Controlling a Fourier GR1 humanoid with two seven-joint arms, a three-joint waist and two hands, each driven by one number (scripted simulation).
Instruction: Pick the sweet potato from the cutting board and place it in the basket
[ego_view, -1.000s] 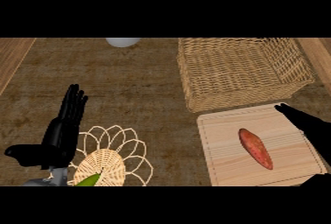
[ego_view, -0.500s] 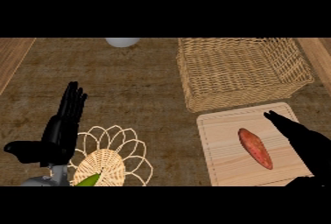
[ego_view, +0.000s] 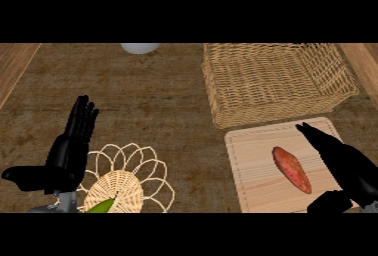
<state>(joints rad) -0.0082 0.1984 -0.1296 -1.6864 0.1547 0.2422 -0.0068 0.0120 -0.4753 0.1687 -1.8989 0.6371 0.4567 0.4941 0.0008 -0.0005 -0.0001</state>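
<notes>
Head view: the sweet potato (ego_view: 291, 169) lies on the cutting board (ego_view: 251, 150), its long axis running from upper left to lower right, narrow ends at both extremes. Our right hand (ego_view: 345, 167) is just beside it on its right, fingers straight and apart from the thumb, holding nothing, lined up roughly along the same axis. So the potato sits to the left of our palm, within the open span. The basket (ego_view: 277, 80) stands beyond the board's far edge. Our left hand (ego_view: 70, 150) rests open, well apart, by a woven trivet (ego_view: 129, 175).
</notes>
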